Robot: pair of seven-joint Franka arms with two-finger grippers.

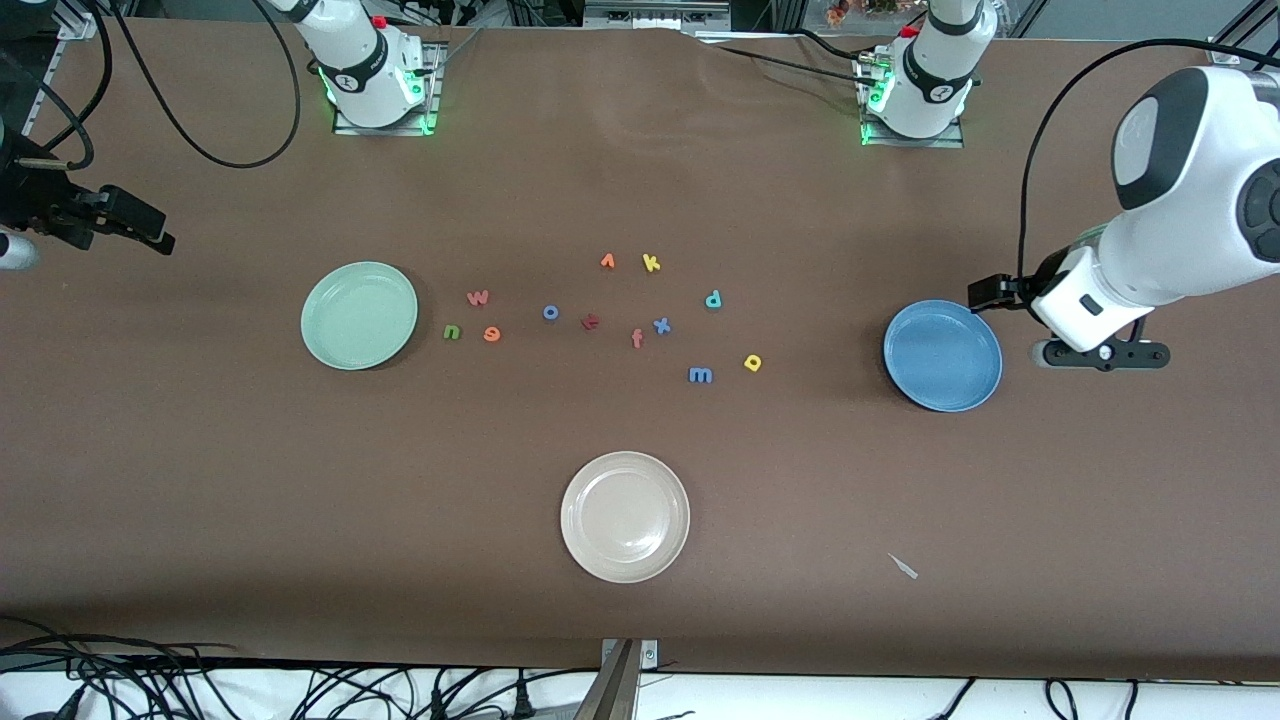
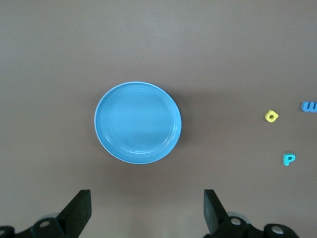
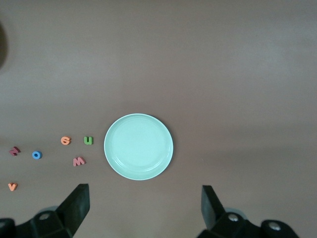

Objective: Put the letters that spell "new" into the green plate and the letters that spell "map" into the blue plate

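Blue "m" cut off at left wrist view's edge

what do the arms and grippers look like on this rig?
Both arms are glossy white with dark grey joint caps, black cables trailing, green lights at the bases. Left gripper and right gripper each have black wedge-shaped fingers on a black body with round screw holes.

A wide table covered in matte brown cloth fills nearly everything, evenly lit from overhead. At six o'clock, a white floor strip carries tangled black cables. At twelve o'clock, grey metal framing lines the edge.
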